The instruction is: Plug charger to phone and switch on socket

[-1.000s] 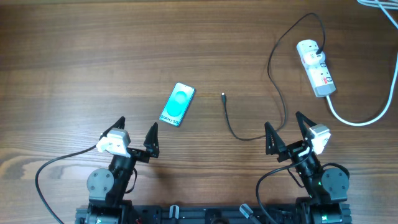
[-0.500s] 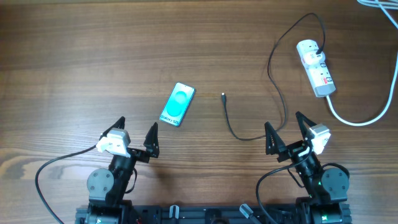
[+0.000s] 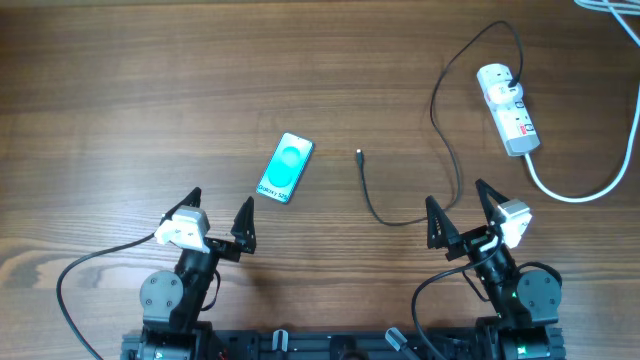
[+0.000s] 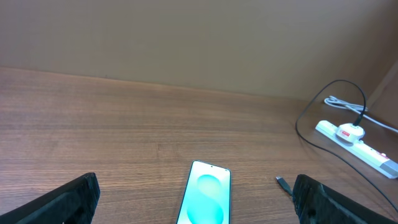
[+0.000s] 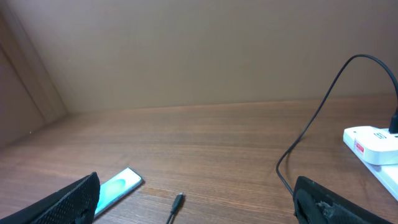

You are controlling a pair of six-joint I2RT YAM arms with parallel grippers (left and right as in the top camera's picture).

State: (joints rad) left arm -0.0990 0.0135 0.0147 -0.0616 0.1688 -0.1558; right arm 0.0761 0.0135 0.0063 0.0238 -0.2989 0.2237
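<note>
Now both grippers are raised above the near edge of the tabletop (image 3: 150, 100), fingers spread wide and holding nothing. The phone (image 3: 285, 168) lies flat, screen up, ahead of the left gripper (image 3: 221, 198) and slightly to its right, apart from it. The charger (image 3: 433, 105) has its free plug (image 3: 359, 155) just right of the phone, not touching it, ahead-left of the right gripper (image 3: 455, 194). The cable loops back close by that gripper, then runs up to the socket (image 3: 508, 108), well apart at far right.
</note>
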